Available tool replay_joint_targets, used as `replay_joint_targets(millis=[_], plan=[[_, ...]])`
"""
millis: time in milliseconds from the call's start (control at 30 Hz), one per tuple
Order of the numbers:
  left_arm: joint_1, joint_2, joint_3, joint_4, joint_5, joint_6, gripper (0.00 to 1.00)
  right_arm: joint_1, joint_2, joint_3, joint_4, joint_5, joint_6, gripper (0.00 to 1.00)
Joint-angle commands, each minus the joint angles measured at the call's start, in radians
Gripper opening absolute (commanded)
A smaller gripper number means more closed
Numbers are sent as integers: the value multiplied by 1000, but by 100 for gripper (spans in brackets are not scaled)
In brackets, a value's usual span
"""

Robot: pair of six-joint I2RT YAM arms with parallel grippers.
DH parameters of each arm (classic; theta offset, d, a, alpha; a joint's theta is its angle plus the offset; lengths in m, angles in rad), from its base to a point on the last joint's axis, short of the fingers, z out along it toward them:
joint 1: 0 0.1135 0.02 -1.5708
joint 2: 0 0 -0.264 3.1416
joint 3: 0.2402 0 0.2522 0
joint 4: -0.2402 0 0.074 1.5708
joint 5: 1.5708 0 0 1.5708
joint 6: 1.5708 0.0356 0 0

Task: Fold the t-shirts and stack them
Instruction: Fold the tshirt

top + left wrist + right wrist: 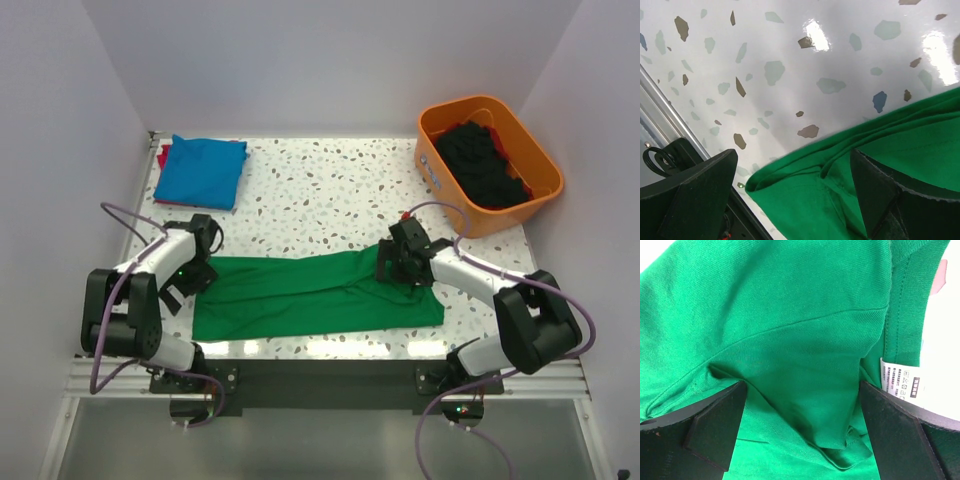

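Shows a bright green t-shirt (310,295) laid out flat as a long band along the near side of the speckled table (330,190), reaching from in front of the left arm to in front of the right arm.

Finds the left gripper (190,278) low at the band's left end, jaws wide apart and clamped on nothing. Seen from the left wrist: one finger (695,195) out past the cloth over the table's near-left edge, the other over the green cloth, with a rolled hem and bare table between them. Cannot tell whether either finger touches the cloth.

Finds the right gripper (397,268) down on the band's upper edge near its right end, jaws likewise spread wide, holding nothing. Seen from the right wrist: green cloth filling the gap between the two fingers, creased into soft folds, with a seam running across. Also there: the collar band (902,300) at upper right and a small white label (900,381) with printed text just beside the right-hand finger.

Places a folded blue t-shirt (203,170) at the far left corner of the table, on top of a red t-shirt (161,156) of which only an edge peeks out. Places an orange tub (478,222) at the far right, well apart from the green band, heaped with black t-shirts (485,160).
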Motion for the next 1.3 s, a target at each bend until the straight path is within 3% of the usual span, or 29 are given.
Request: replay_joint_targets(millis=[0, 167, 267, 400, 633, 933, 1033, 1267], plan=[[4, -56, 55, -24, 16, 20, 100, -5, -45, 1, -10, 23, -5, 99], [-55, -206, 151, 6, 83, 62, 100, -5, -108, 14, -24, 16, -8, 99], [-173, -255, 167, 100, 146, 85, 100, -7, -157, 22, -42, -2, -5, 99], [-302, -210, 139, 238, 320, 148, 100, -5, -197, 10, -47, -42, 18, 99], [-391, -62, 37, 315, 340, 197, 100, 8, -128, -48, 27, -146, 53, 99], [-402, -116, -196, 437, 426, 140, 100, 5, 267, 172, 16, 16, 22, 99], [-413, -133, -240, 477, 484, 97, 100, -2, 426, 325, 0, 68, -34, 99], [-502, -81, -235, 543, 516, -35, 100, -30, 772, 806, -11, 1, -206, 99]])
